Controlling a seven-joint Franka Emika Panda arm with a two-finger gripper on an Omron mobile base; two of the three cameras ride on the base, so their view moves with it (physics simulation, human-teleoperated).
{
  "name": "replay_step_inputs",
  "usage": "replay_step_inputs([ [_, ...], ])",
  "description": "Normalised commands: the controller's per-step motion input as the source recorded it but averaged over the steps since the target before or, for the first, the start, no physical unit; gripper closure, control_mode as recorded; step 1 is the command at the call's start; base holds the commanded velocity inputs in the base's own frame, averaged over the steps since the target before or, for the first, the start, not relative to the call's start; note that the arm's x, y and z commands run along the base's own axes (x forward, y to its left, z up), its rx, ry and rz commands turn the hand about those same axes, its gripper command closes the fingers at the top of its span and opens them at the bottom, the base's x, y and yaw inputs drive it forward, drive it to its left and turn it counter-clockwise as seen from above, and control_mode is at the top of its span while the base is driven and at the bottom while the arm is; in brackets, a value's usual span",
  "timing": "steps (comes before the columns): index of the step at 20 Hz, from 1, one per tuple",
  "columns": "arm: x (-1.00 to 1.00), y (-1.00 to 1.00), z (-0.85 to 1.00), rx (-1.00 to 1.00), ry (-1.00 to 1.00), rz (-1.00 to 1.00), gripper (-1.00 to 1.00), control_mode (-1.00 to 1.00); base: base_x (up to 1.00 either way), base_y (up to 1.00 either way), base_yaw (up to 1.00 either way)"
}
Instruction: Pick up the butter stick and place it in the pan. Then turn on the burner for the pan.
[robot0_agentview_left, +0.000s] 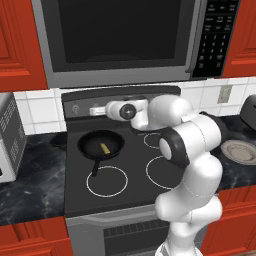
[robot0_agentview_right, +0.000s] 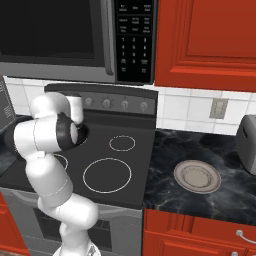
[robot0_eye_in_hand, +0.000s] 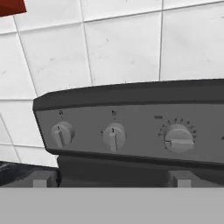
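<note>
The black pan (robot0_agentview_left: 95, 142) sits on the back left burner of the stove, its handle pointing toward the front. The pale-yellow butter stick (robot0_agentview_left: 104, 148) lies inside it, free of the gripper. My gripper (robot0_agentview_left: 93, 110) hovers above the pan's far side, level and pointing at the stove's back control panel (robot0_agentview_left: 80, 100). In the hand view its fingertips (robot0_eye_in_hand: 40, 182) stand wide apart, open, with nothing between them. Three grey knobs face it there: a left knob (robot0_eye_in_hand: 62, 133), a middle knob (robot0_eye_in_hand: 114, 136) and a larger dial (robot0_eye_in_hand: 178, 138).
A microwave (robot0_agentview_left: 120, 40) hangs over the stove. A grey plate (robot0_agentview_right: 197, 175) lies on the dark counter to the right, with a toaster (robot0_agentview_right: 247, 142) beyond it. A white appliance (robot0_agentview_left: 7, 135) stands on the left counter. The front burner rings (robot0_agentview_left: 107, 180) are bare.
</note>
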Motion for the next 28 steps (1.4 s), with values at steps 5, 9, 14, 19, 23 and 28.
replay_step_inputs([
  [5, 0.00, 0.19, 0.00, 0.00, -0.12, 0.00, -1.00, -1.00, 0.00, 0.00, 0.00],
  [9, 0.00, 0.05, 0.00, 0.00, -0.08, 0.00, -1.00, -1.00, 0.00, 0.00, 0.00],
  [14, 0.00, 0.01, 0.00, 0.00, -0.01, 0.00, -1.00, -1.00, 0.00, 0.00, 0.00],
  [19, -0.05, 0.00, 0.00, 0.00, -0.03, 0.00, -1.00, -1.00, 0.00, 0.00, 0.00],
  [23, -0.02, 0.00, 0.00, 0.00, -0.04, 0.00, -1.00, -1.00, 0.00, 0.00, 0.00],
  [28, 0.00, 0.00, 0.00, 0.00, -0.02, 0.00, -1.00, -1.00, 0.00, 0.00, 0.00],
])
